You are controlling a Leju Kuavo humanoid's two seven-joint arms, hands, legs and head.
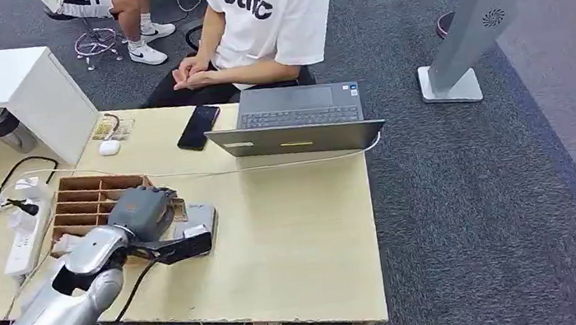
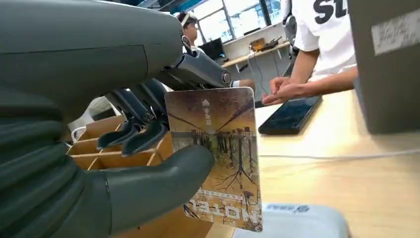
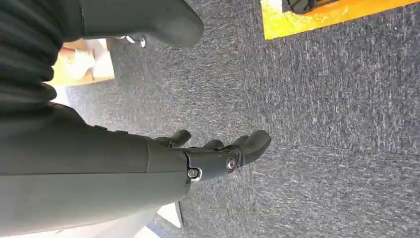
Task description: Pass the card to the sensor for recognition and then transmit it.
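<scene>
The card (image 2: 218, 163), printed with a picture of trees and the word "HOTEL", is held upright in the left hand (image 2: 148, 148), pinched between the thick grey thumb and the darker fingers (image 2: 133, 136). In the head view the left hand (image 1: 146, 217) is seen above the pale grey sensor (image 1: 197, 223), a flat box lying on the wooden table (image 1: 302, 235) just beside the wooden compartment tray (image 1: 91, 203). In the left wrist view the lower edge of the card is seen close above the sensor (image 2: 297, 223); whether the two are touching cannot be told, as the gap is hidden at the edge of the picture.

The recognition step is judged to be in hand: the card is being presented to the sensor and has not yet been passed on. For the next move, the card would need to be kept steady over the sensor until it is read, then carried across the table, past the laptop (image 1: 297, 124) and the phone (image 1: 199, 127), towards the seated person (image 1: 267, 16), with the pinch kept firm throughout.

The right hand (image 3: 218, 153) hangs over grey carpet; nothing is held in it, and its fingers are loosely apart.
</scene>
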